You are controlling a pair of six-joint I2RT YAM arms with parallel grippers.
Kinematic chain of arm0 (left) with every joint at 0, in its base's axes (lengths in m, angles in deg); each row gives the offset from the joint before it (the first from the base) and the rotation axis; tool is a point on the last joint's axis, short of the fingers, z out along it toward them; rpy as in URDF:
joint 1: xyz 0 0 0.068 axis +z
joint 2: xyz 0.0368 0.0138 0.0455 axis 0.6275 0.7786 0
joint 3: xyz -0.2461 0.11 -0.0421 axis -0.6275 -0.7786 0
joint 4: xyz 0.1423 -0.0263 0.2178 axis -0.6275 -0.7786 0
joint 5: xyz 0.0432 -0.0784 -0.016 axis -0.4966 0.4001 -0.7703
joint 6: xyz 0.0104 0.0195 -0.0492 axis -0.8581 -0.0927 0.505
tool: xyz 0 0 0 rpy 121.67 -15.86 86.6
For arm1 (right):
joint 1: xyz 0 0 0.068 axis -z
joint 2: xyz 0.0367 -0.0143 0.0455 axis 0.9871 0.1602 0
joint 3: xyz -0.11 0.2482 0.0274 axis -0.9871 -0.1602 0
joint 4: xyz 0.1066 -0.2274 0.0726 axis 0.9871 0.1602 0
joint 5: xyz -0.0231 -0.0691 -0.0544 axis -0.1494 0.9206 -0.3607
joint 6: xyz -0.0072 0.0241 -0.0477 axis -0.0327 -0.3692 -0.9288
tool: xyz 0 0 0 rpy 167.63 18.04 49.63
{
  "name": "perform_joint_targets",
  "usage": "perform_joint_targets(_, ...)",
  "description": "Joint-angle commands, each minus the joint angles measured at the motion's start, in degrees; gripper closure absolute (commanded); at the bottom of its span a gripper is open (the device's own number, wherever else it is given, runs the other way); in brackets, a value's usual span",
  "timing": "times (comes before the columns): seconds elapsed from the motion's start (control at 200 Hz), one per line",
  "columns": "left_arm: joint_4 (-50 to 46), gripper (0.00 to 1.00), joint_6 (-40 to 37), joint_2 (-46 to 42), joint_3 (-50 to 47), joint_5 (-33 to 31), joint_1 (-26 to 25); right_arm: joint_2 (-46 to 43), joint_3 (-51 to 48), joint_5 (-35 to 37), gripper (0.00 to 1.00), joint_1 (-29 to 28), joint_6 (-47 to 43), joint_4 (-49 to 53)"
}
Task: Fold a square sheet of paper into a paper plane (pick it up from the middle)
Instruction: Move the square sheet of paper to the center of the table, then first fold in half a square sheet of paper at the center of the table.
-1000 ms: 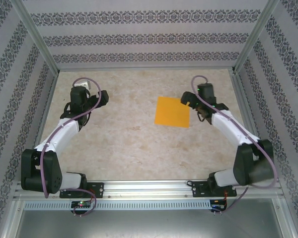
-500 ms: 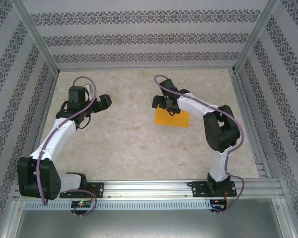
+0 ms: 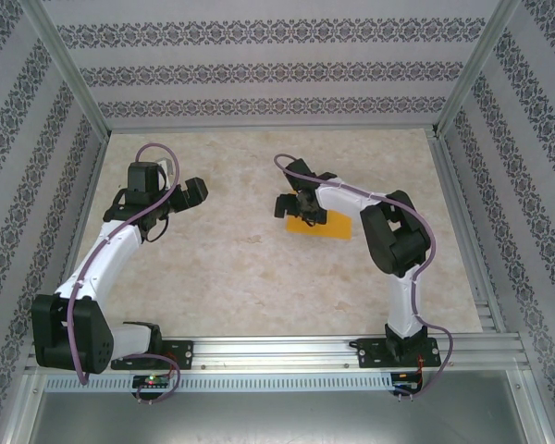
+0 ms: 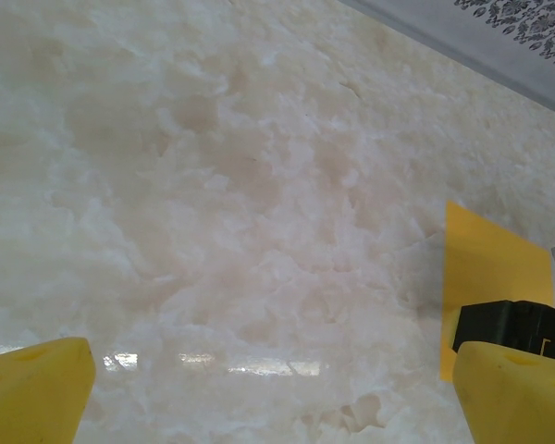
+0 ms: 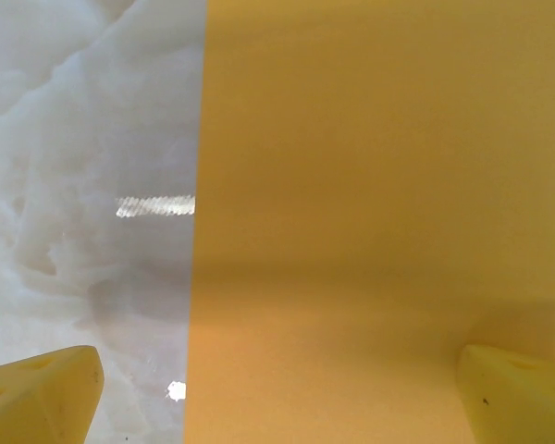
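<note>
Right gripper [image 3: 301,205], jaws spread wide and holding nothing, hangs low over the left part of the square sheet of paper [image 3: 335,228] on the marble-patterned table [image 3: 240,268]. In the right wrist view the gripper [image 5: 277,393] straddles the sheet's left edge, with one yellow tip over bare table and the other over orange paper [image 5: 379,185]. Whether either tip touches the surface cannot be told.

The sheet is plain orange, unprinted, and lies flat with no crease visible. Its left edge runs straight and clean against the pale table. From above, the right wrist covers much of it, leaving a strip along its near and right sides in sight. It sits just right of the table's middle.

Left gripper [image 3: 187,192], also spread wide and empty, stands well apart on the left half of the table. Its wrist view shows the gripper [image 4: 277,393] looking across bare marble, with a corner of the orange sheet [image 4: 486,268] at the right.

Open table lies between the two grippers and along the near side toward the arm bases. The sheet is well apart from the patterned walls [image 3: 259,74] at the back and sides.
</note>
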Motion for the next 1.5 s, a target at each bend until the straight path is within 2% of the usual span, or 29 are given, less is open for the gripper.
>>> perform_joint_targets(0.0,-1.7,0.00,-0.9,-0.4,1.3,0.5,-0.5,-0.1,-3.8,-4.8,0.02,-1.9,1.4,-0.2)
perform_joint_targets(0.145,-1.8,0.00,-0.9,0.0,1.4,0.6,-0.5,-3.1,-10.4,-7.3,0.02,-6.2,2.4,-0.7)
perform_joint_targets(0.32,-1.9,0.00,-0.7,-0.3,1.4,1.0,-0.5,-10.7,-18.7,-4.4,0.02,-14.1,2.5,3.8)
perform_joint_targets(0.465,-1.6,0.00,-0.3,-0.3,1.4,1.8,-0.5,-13.7,-17.9,-1.5,0.02,-17.5,2.1,8.0)
perform_joint_targets(0.634,-2.6,0.00,-0.2,-0.8,1.2,1.8,-0.5,-19.7,-12.7,7.1,0.02,-17.4,5.7,10.5)
perform_joint_targets(0.759,-2.7,0.00,-0.1,-1.1,1.0,1.7,-0.5,-21.7,-12.7,13.5,0.02,-16.3,10.4,12.0)
perform_joint_targets(1.044,-2.9,0.00,-0.4,-0.6,0.8,1.8,-0.5,-15.6,-11.9,11.2,0.02,-12.7,9.7,15.2)
perform_joint_targets(1.494,-2.8,0.00,-0.4,1.0,0.8,3.1,-0.5,-8.7,-14.3,4.2,0.02,-10.7,7.4,11.7)
